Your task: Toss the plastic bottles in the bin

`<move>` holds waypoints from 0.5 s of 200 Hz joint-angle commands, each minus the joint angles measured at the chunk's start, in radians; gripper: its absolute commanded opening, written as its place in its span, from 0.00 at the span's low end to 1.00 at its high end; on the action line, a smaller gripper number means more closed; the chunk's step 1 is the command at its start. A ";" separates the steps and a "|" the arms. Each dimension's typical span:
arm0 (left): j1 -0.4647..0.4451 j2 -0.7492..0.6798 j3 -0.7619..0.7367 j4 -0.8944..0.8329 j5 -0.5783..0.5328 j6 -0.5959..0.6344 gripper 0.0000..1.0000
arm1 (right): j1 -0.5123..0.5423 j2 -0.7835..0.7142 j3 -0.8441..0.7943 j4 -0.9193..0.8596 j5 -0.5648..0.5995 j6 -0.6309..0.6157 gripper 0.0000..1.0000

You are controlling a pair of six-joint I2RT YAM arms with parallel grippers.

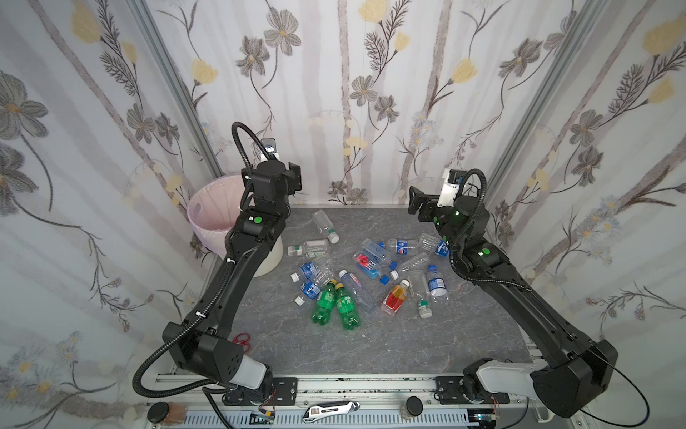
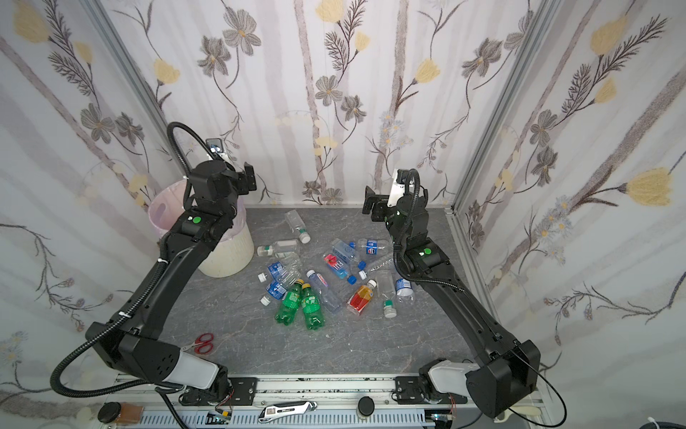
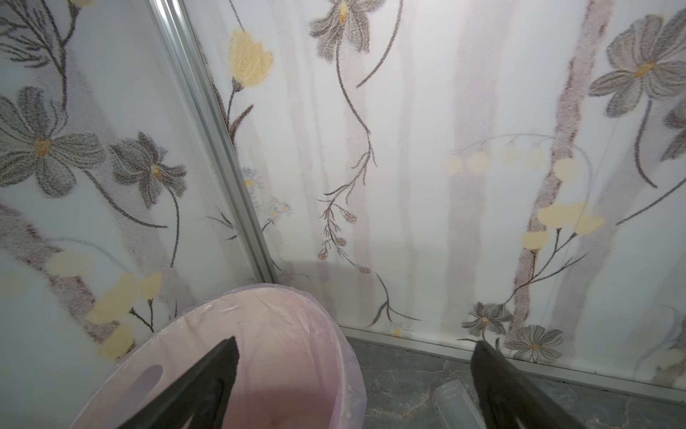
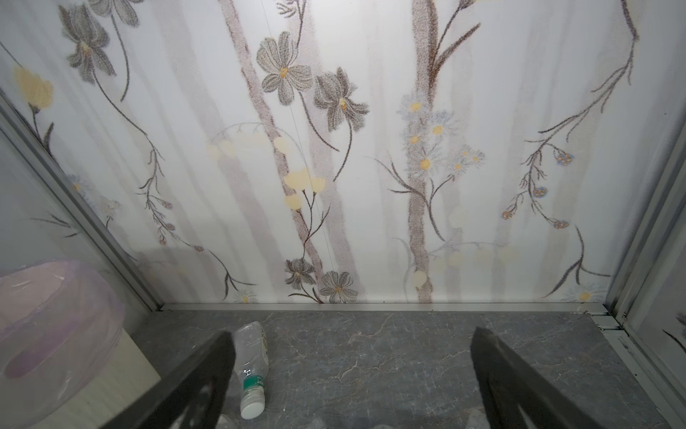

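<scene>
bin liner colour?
The bin liner is translucent pink; it shows best in the left wrist view.

The bottles (image 2: 294, 221) beside the bin (image 2: 230, 256) are glossy clear plastic. The bin itself is matt cream ribbed plastic (its pink liner (image 3: 289, 356) is thin, crinkled film), and under it the table (image 2: 334, 345) looks smooth, matt, stone-veined.

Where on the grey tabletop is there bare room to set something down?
Widest bare patch: the near tabletop between the green bottles and the front rail, right of the scissors. Another: along the back wall, right of the lone clear bottle. Crowded: the bottle pile in the middle.
</scene>
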 commanded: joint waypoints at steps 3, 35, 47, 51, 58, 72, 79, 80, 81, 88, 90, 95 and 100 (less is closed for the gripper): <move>0.069 0.074 0.143 -0.249 0.128 -0.080 1.00 | 0.052 0.033 0.058 -0.081 0.030 -0.005 1.00; 0.115 0.156 0.232 -0.316 0.221 -0.109 1.00 | 0.116 0.092 0.174 -0.175 0.017 0.010 1.00; 0.128 0.203 0.260 -0.337 0.226 -0.116 1.00 | 0.139 0.121 0.215 -0.207 0.010 0.007 1.00; 0.135 0.220 0.270 -0.350 0.240 -0.118 1.00 | 0.147 0.129 0.226 -0.213 0.009 0.005 1.00; 0.148 0.253 0.291 -0.373 0.276 -0.124 1.00 | 0.159 0.134 0.241 -0.221 0.004 0.003 1.00; 0.173 0.311 0.330 -0.420 0.325 -0.143 1.00 | 0.180 0.183 0.261 -0.235 -0.003 0.000 1.00; 0.180 0.332 0.341 -0.430 0.346 -0.148 1.00 | 0.190 0.190 0.265 -0.239 -0.003 0.001 1.00; 0.181 0.336 0.342 -0.431 0.348 -0.149 1.00 | 0.191 0.191 0.265 -0.239 -0.003 0.001 1.00; 0.182 0.338 0.344 -0.433 0.350 -0.150 1.00 | 0.192 0.192 0.266 -0.238 -0.003 0.001 1.00; 0.185 0.352 0.356 -0.443 0.355 -0.157 1.00 | 0.201 0.197 0.267 -0.240 -0.005 0.002 1.00; 0.186 0.358 0.360 -0.445 0.355 -0.158 1.00 | 0.203 0.198 0.267 -0.239 -0.006 0.003 1.00; 0.187 0.365 0.365 -0.446 0.356 -0.161 1.00 | 0.207 0.199 0.267 -0.240 -0.007 0.003 1.00; 0.186 0.372 0.370 -0.446 0.360 -0.164 1.00 | 0.212 0.199 0.268 -0.241 -0.007 0.004 1.00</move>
